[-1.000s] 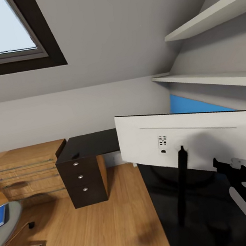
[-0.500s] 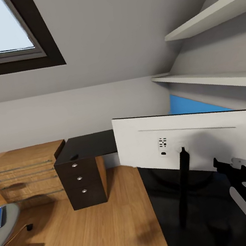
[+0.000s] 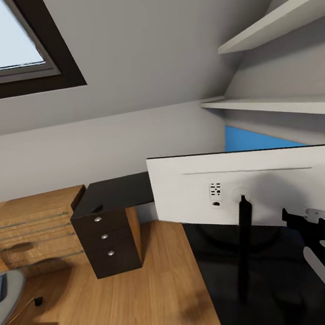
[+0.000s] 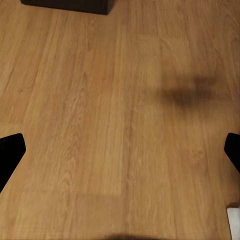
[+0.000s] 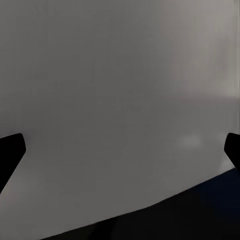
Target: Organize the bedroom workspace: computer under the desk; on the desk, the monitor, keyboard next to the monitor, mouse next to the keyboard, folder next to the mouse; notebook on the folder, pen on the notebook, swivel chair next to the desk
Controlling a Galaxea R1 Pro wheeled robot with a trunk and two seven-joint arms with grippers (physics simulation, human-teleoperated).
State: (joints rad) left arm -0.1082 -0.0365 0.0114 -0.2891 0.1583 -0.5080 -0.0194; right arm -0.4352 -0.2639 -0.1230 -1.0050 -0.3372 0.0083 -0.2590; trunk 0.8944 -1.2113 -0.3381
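My right end effector (image 5: pixel 120 150) gapes empty at the monitor (image 3: pixel 252 189)'s smooth white back — apparently close; view has panned slightly right.

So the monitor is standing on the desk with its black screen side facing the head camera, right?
Not quite. The monitor is standing on the desk, but it is the white back, with its ports and the thin black stand, that faces the camera. The head view shows it.

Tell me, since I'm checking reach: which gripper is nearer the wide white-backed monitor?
Right. The right gripper faces the monitor closely; the left gripper hangs over wood floor.
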